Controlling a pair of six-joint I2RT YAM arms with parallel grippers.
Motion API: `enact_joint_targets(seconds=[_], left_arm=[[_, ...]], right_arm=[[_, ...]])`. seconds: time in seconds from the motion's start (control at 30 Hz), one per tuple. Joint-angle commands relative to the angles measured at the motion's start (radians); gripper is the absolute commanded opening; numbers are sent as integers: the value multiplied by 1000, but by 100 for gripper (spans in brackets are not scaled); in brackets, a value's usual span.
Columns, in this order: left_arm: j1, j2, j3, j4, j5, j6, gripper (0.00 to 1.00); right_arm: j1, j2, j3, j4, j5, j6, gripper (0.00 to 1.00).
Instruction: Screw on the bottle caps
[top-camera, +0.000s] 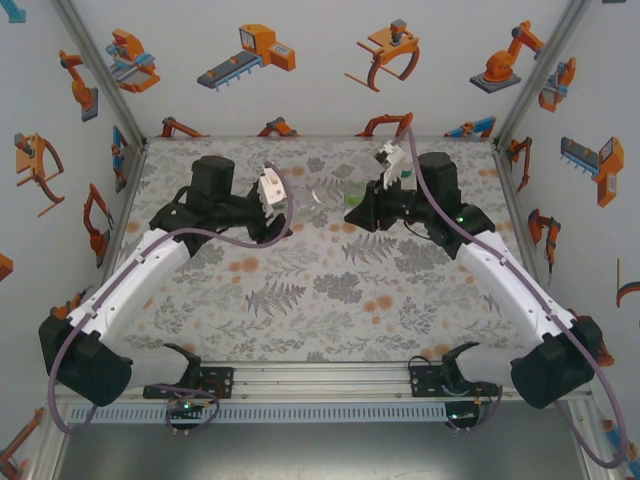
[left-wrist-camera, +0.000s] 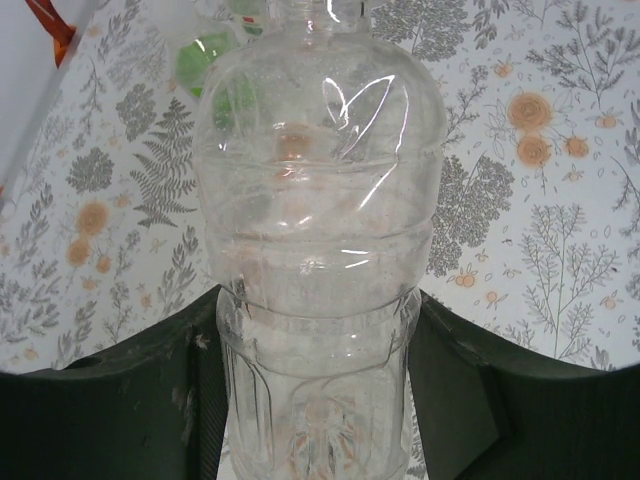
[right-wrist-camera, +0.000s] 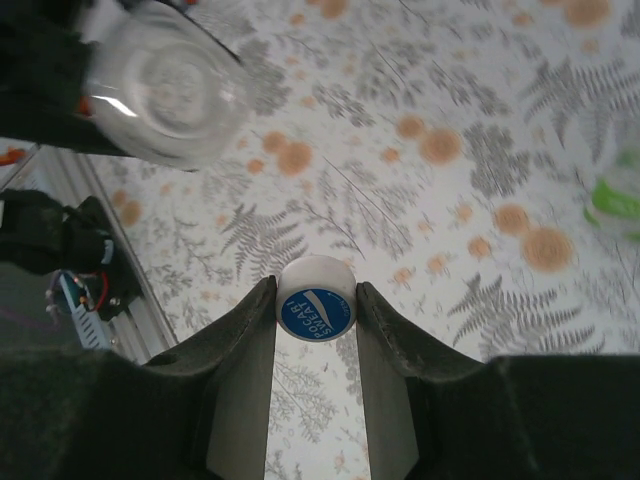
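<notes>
The left gripper (left-wrist-camera: 318, 420) is clamping the ribbed lower body of a clear plastic bottle (left-wrist-camera: 320, 220), its fingers pressing in on both sides, over the far middle of the fern-patterned table (top-camera: 300, 300). To the right, the right gripper (right-wrist-camera: 316, 312) is pinching a white bottle cap (right-wrist-camera: 316, 300) with a blue printed face, apart from the bottle. A green-tinted bottle (right-wrist-camera: 618, 195) is sitting on the table nearby.

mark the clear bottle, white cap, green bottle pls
clear bottle (left-wrist-camera: 318, 230), left wrist view, mid body.
white cap (right-wrist-camera: 316, 312), right wrist view, blue printed face.
green bottle (right-wrist-camera: 618, 200), right wrist view, side at frame edge.
</notes>
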Motion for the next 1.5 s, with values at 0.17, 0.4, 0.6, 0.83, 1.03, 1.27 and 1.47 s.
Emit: enact_joint_targets(seconds=[0.17,0.4,0.6,0.83,1.03,1.27,1.47], left_arm=[[-15,-87,3,-55,82,197,11],[-24,-100,6,-82,96,224,11],[-32,-105,7,-92,95,236,11],[-43,-104,11,-92,95,250,11],[-54,-101,16,-99,95,267,11],[-66,-95,23,-101,89,268,11],[-71,-86,34,-99,78,261,10]], right_arm=[[-1,-62,52,62,-269,-336,13],[-1,-45,70,109,-369,-440,11],[2,-39,75,143,-395,-460,9],[5,-31,88,165,-424,-461,9],[17,-10,103,176,-455,-462,9],[26,9,111,143,-493,-463,9],[30,12,108,104,-520,-475,9]])
